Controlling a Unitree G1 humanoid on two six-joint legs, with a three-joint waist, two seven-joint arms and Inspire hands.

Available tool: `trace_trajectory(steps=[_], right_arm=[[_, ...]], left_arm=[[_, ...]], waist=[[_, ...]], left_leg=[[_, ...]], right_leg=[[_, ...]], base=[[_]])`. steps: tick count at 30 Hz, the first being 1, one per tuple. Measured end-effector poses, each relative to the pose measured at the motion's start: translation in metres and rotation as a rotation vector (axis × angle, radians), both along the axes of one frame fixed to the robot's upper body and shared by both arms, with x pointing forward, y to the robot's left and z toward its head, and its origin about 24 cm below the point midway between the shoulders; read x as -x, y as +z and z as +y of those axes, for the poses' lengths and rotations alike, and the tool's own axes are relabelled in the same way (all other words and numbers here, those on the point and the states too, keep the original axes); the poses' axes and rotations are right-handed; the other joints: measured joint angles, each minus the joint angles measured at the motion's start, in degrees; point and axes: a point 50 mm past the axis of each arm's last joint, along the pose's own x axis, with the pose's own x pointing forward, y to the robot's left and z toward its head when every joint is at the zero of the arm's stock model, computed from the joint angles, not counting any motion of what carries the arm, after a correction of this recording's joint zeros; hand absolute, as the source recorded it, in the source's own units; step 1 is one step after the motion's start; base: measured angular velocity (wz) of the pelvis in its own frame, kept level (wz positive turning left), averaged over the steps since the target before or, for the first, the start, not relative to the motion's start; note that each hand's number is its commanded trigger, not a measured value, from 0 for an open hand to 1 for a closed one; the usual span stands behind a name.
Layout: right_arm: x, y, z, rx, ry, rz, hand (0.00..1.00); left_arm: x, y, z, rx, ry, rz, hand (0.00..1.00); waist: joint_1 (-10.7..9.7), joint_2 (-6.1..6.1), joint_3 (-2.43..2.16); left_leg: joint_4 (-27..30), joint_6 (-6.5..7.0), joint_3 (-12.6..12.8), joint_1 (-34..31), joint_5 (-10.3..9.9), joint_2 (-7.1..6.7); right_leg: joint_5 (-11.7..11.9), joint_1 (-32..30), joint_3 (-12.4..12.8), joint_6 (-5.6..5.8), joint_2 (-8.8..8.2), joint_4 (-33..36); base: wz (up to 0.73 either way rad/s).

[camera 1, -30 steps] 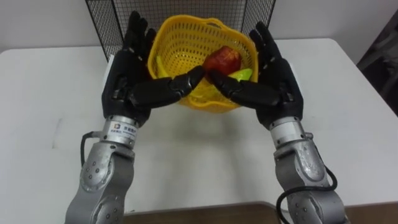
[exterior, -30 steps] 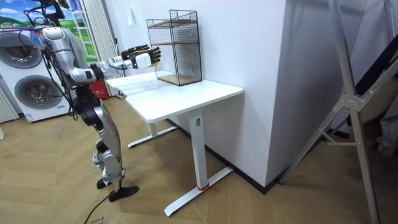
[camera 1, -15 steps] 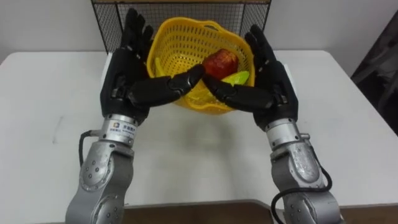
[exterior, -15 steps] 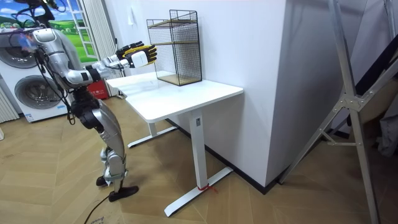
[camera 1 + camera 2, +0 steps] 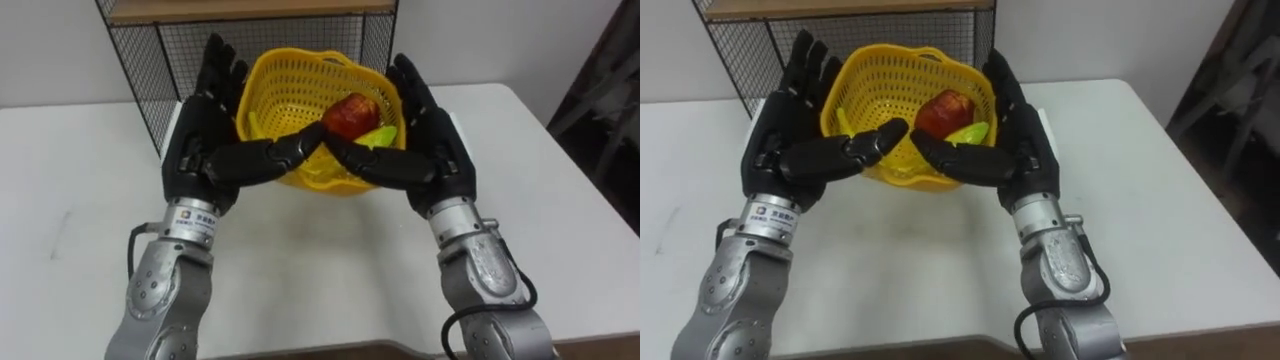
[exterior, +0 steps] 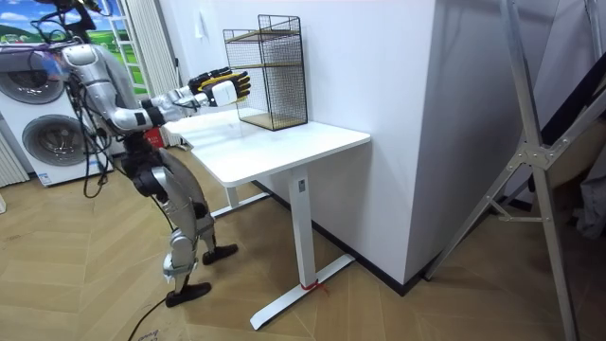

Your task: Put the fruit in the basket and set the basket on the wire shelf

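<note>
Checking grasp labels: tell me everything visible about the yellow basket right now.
The basket is a yellow plastic lattice, round with a wavy rim, and sits upright. It is pressed between the flat palms of the left hand and right hand, with the thumbs crossing its near side. Inside lie a red fruit and a yellow-green piece. It hangs above the white table, just in front of the wire shelf.

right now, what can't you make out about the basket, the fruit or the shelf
Underside of the basket: the left hand and right hand cross its front in the eye views, so table contact is unclear.
The red fruit is partly behind the hands; the green pieces lie half behind the basket wall, count unclear.
The wire shelf is cut off by the eye views' top edge.
Room view: basket too small, behind the hands.
</note>
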Motion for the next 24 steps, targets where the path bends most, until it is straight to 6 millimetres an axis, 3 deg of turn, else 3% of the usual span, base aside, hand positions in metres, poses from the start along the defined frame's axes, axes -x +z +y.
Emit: trace_trajectory(steps=[1, 7, 9, 10, 12, 14, 15, 17, 19, 20, 21, 24], right_arm=[[0.000, 0.000, 0.000, 0.008, 0.007, -0.005, 0.00], [0.001, 0.014, -0.002, 0.013, 0.014, -0.068, 0.00], [0.001, 0.018, -0.002, 0.011, 0.016, -0.084, 0.00], [0.002, 0.018, -0.002, 0.014, 0.016, -0.086, 0.00], [0.001, 0.019, -0.003, 0.048, 0.011, -0.098, 0.00], [0.001, 0.019, -0.005, 0.033, -0.001, -0.099, 0.00], [0.001, 0.018, -0.002, 0.024, 0.010, -0.095, 0.00], [0.003, 0.016, 0.000, 0.011, 0.031, -0.083, 0.00], [0.007, 0.011, 0.000, 0.013, 0.039, -0.065, 0.00], [0.009, 0.005, -0.001, 0.017, 0.038, -0.041, 0.00], [0.009, 0.001, -0.001, 0.023, 0.037, -0.026, 0.00], [0.009, -0.013, -0.003, 0.039, 0.038, 0.037, 0.00]], left_arm=[[0.000, 0.002, 0.001, -0.002, -0.006, -0.012, 0.00], [0.006, 0.009, 0.003, -0.006, -0.031, -0.063, 0.00], [0.009, 0.010, 0.004, -0.006, -0.034, -0.070, 0.00], [0.009, 0.010, 0.004, -0.008, -0.034, -0.070, 0.00], [0.009, 0.010, 0.004, -0.031, -0.029, -0.076, 0.00], [0.009, 0.012, 0.005, -0.041, -0.028, -0.095, 0.00], [0.009, 0.012, 0.005, -0.047, -0.028, -0.091, 0.00], [0.008, 0.011, 0.008, -0.033, -0.003, -0.078, 0.00], [0.008, 0.009, 0.009, -0.036, 0.003, -0.067, 0.00], [0.007, 0.002, 0.010, -0.041, 0.008, -0.042, 0.00], [0.007, -0.001, 0.009, -0.039, 0.007, -0.026, 0.00], [0.007, -0.006, 0.009, -0.046, 0.001, -0.007, 0.00]], waist=[[0.06, -0.16, 0.01], [0.18, -0.71, -0.14], [0.25, -1.01, -0.11], [0.27, -1.12, 0.00], [0.05, -2.25, 0.72], [-0.08, -2.93, 1.59], [0.11, -3.04, 1.94], [-0.14, -2.04, 2.05], [-0.43, -1.46, 1.61], [-1.25, -0.38, 0.77], [-1.45, 0.36, 0.24], [-1.52, 0.86, 0.05]], left_leg=[[1.22, 0.58, 0.03, 0.06, 0.04, -0.39], [4.93, 3.16, 1.72, 1.11, -5.71, -4.81], [6.05, 4.10, 2.33, 1.26, -8.10, -6.42], [7.41, 4.89, 2.71, 1.44, -9.39, -7.30], [8.40, 6.08, 3.24, 3.37, -11.53, -9.17], [8.18, 6.24, 2.77, 3.34, -11.85, -8.81], [8.28, 6.06, 1.75, 2.77, -11.86, -7.99], [8.12, 5.59, 0.81, 2.06, -11.61, -6.69], [8.29, 5.46, 0.69, 2.34, -11.57, -6.74], [8.42, 5.25, -0.27, 2.63, -11.57, -6.87], [7.97, 4.96, -0.80, 3.03, -11.35, -6.77], [3.63, 4.13, -1.34, 6.12, -9.25, -5.85]], right_leg=[[-0.77, 0.70, 0.48, 0.30, -0.29, -0.02], [-4.82, 3.50, 0.74, 3.09, -5.22, 0.40], [-6.45, 2.99, 0.61, 4.83, -7.22, 4.18], [-6.85, 1.65, -0.63, 5.63, -8.85, 10.16], [-4.59, -2.30, -0.91, 7.75, -11.91, 22.04], [-1.60, -4.88, -1.92, 8.52, -12.05, 25.37], [-1.31, -6.29, -2.61, 8.56, -11.16, 25.94], [-3.25, -8.25, -3.46, 8.05, -9.81, 21.42], [-2.66, -8.66, -3.19, 8.04, -9.42, 10.65], [-0.98, -7.55, -3.75, 6.51, -9.34, 7.55], [-0.49, -6.67, -4.19, 6.47, -8.96, 6.09], [1.82, -2.88, -5.13, 6.47, -7.41, 0.10]], base=[[-0.08], [0.04], [0.04], [0.12], [0.12], [0.08], [0.00], [0.02], [0.17], [0.29], [0.26], [0.01]])
